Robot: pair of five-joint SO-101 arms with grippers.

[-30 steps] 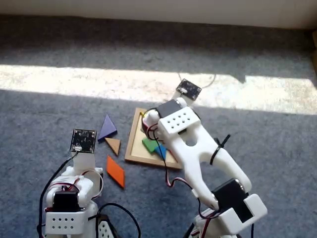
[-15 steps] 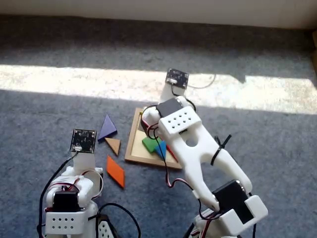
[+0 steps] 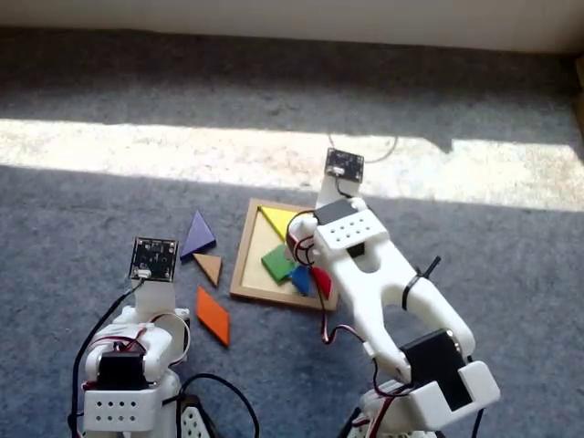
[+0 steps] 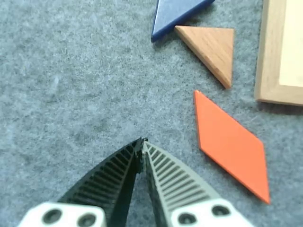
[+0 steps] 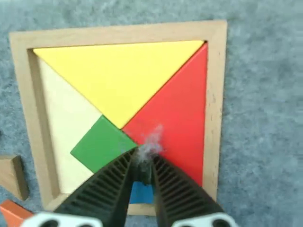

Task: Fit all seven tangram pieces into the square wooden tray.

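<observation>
Left gripper, fingers closed and empty, is hovering over the tabletop beside loose orange, purple and wooden pieces. Tray, to their right, is holding yellow, green, blue and red pieces. Right gripper, fingers nearly closed, is hanging where green meets red.

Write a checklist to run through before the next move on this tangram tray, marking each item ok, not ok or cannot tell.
1. Yellow triangle flat in the tray: ok.
2. Red triangle seated against it: ok.
3. Green square inside the tray: ok.
4. Blue piece seated: cannot tell, the right gripper covers most of it.
5. All seven pieces in: not ok; dark blue triangle, wooden triangle and orange parallelogram lie on the carpet.
6. Left gripper shut and empty: ok.
</observation>
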